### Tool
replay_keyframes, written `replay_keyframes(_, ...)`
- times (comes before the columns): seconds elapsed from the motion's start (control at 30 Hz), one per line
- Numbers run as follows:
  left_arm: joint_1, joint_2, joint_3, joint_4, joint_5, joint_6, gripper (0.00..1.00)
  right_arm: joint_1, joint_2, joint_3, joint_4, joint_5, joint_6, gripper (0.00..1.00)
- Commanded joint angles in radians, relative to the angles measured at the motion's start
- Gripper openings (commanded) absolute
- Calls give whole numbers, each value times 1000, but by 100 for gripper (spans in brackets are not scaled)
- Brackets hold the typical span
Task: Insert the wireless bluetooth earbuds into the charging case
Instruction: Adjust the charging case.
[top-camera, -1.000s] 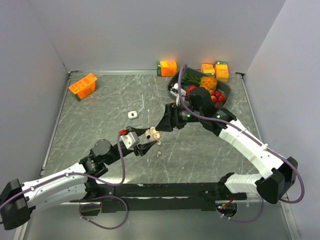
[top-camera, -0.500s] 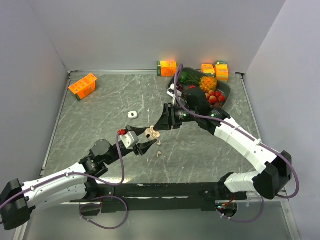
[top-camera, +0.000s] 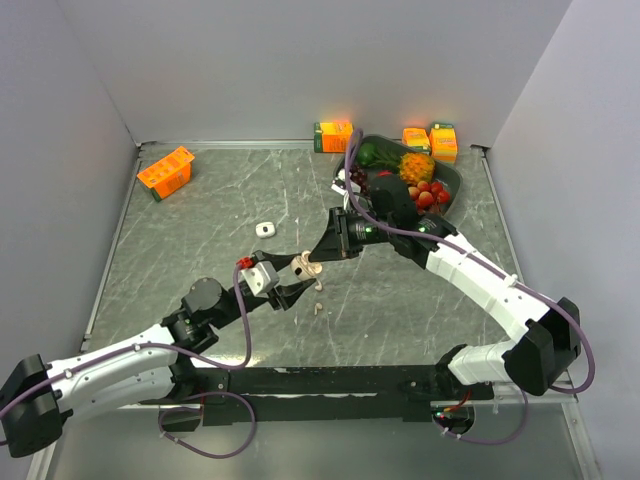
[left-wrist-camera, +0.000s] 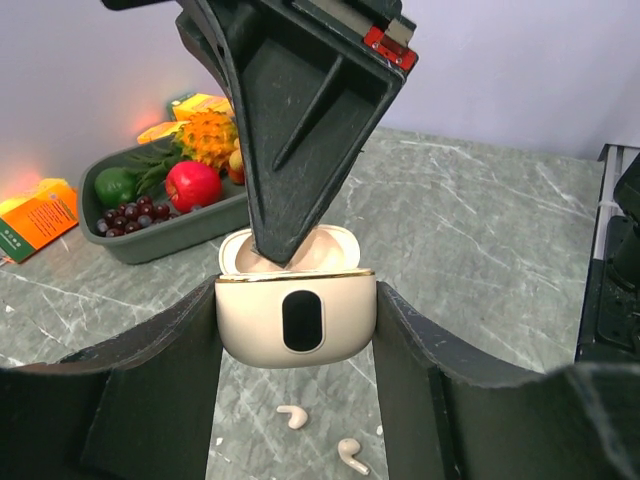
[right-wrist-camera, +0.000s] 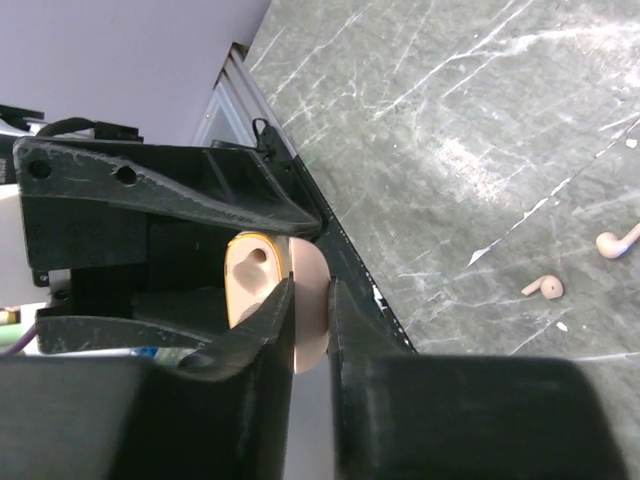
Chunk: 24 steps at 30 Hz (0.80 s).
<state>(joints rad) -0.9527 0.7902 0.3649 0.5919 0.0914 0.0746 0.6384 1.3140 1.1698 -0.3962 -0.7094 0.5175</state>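
A beige charging case (left-wrist-camera: 296, 320) with its lid up is held above the table, and my left gripper (left-wrist-camera: 297, 335) is shut on its body. My right gripper (right-wrist-camera: 312, 300) reaches in from above, its jaws pinched on the case's raised lid (right-wrist-camera: 314, 320). From overhead the two grippers meet at the case (top-camera: 306, 266) mid-table, left gripper (top-camera: 296, 278) below, right gripper (top-camera: 318, 256) above. Two beige earbuds (left-wrist-camera: 293, 416) (left-wrist-camera: 349, 453) lie loose on the table under the case, also seen as earbuds (right-wrist-camera: 545, 287) (right-wrist-camera: 615, 241) in the right wrist view.
A small white case (top-camera: 265, 229) sits left of centre. A dark tray of fruit (top-camera: 452, 186) stands at the back right, with orange boxes (top-camera: 334, 135) (top-camera: 430, 140) behind it. Another orange box (top-camera: 165, 171) lies at the back left.
My right gripper's jaws have come together onto the case's lid, and that arm has edged slightly left. The left gripper and case have stayed put.
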Motion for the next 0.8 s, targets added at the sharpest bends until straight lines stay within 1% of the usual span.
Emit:
replay_keyframes(0.0,0,10,51,39,4,-22,1,-3,-9,5,28,-32,-19,5)
replay_keyframes(0.03,0,15,54,33,2,-18,1,-3,-12,14,20,-30,-25,2)
replay_keyframes(0.07,0,17,60,25,1,-19,14,-3,-16,21,11,-21,-33,0)
replay_keyframes(0.13,-1,17,65,0,-10,-18,34,-5,-30,37,-18,-10,-56,0)
replay_keyframes(0.17,-1,15,66,-6,-13,-18,52,-5,-35,45,-29,-6,-63,0)
replay_keyframes(0.23,-1,7,65,-17,-38,-24,71,-5,-47,68,-59,7,-89,0)
replay_keyframes(0.27,-1,4,63,-24,-44,-27,93,-5,-50,74,-69,14,-105,0)
replay_keyframes(0.3,0,-2,63,-43,-62,-30,96,-5,-59,82,-78,22,-112,0)
replay_keyframes(0.5,-1,-32,80,-121,-88,-55,96,-5,-88,142,-151,68,-171,0)
replay_keyframes(0.53,0,-37,89,-157,-125,-61,96,-5,-91,155,-158,83,-177,0)
replay_keyframes(0.57,0,-45,94,-173,-131,-68,96,-5,-99,166,-177,96,-204,0)
replay_keyframes(0.63,-1,-74,103,-222,-143,-117,96,-2,-105,191,-193,120,-238,0)
replay_keyframes(0.7,-1,-107,114,-253,-125,-183,96,13,-120,203,-219,142,-327,0)
replay_keyframes(0.73,2,-115,130,-271,-104,-211,96,20,-127,206,-225,181,-361,0)
replay_keyframes(0.77,0,-121,140,-305,-37,-238,96,27,-137,209,-248,215,-419,0)
